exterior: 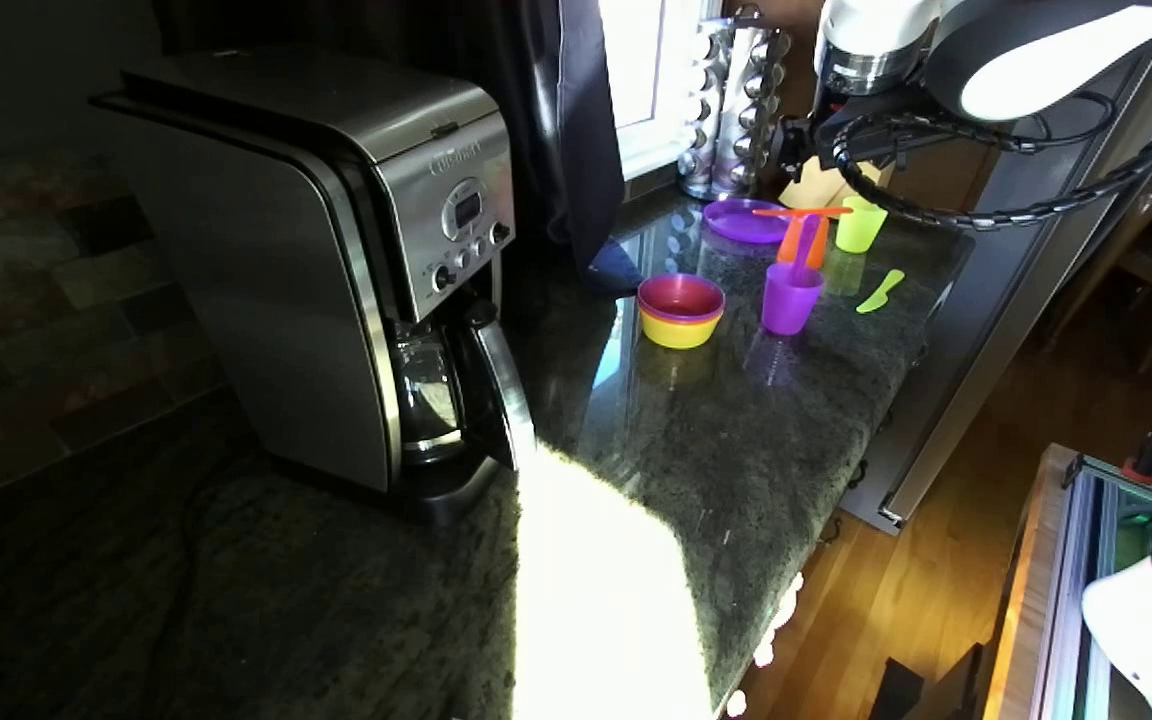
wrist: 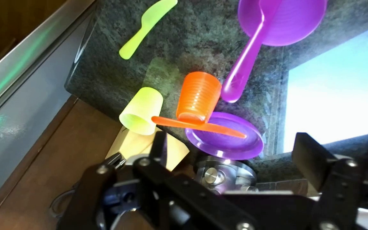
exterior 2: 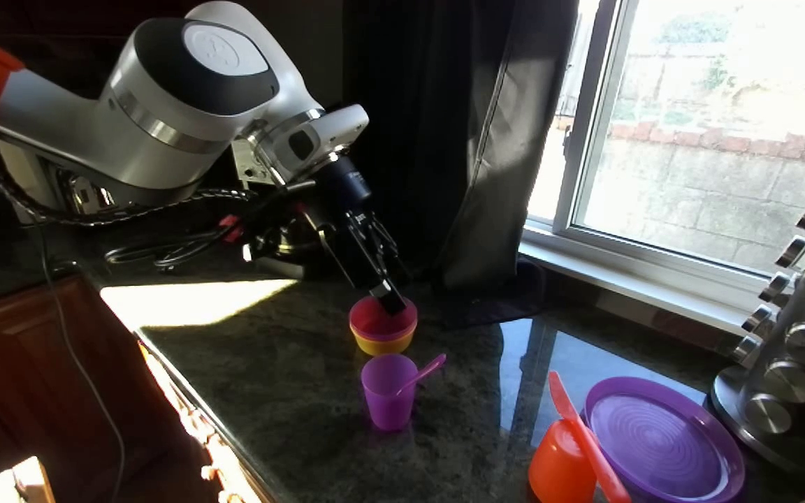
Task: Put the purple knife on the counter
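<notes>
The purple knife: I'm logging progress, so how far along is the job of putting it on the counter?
Done: nothing yet that shows; the purple knife leans in the purple cup. In hand: nothing; the gripper is open and empty. Left: probably grasping the knife, lifting it clear and laying it on the counter.

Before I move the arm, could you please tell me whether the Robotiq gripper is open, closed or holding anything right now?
Robotiq gripper: open, holding nothing; the purple knife leans in the purple cup.
</notes>
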Controlling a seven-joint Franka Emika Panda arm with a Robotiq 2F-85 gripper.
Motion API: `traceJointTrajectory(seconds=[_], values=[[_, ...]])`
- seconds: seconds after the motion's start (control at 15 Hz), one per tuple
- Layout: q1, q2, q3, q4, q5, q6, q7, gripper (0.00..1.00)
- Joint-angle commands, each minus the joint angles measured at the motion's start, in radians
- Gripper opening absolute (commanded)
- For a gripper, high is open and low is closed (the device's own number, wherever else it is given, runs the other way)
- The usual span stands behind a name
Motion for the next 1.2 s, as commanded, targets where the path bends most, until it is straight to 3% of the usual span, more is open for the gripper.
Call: traceJointTrajectory(seconds=[0.0,0.2,0.53,1.13], values=[[0.037,0.045,-0.054,-0.004,-0.130,0.010,0.211,1.00],[0.075,0.076,-0.098,-0.011,-0.152,-0.003,0.306,1.00],[0.131,0.151,-0.186,-0.010,-0.119,0.107,0.284,1.00],[0.149,0.236,-0.237,0.013,-0.141,0.134,0.349,1.00]])
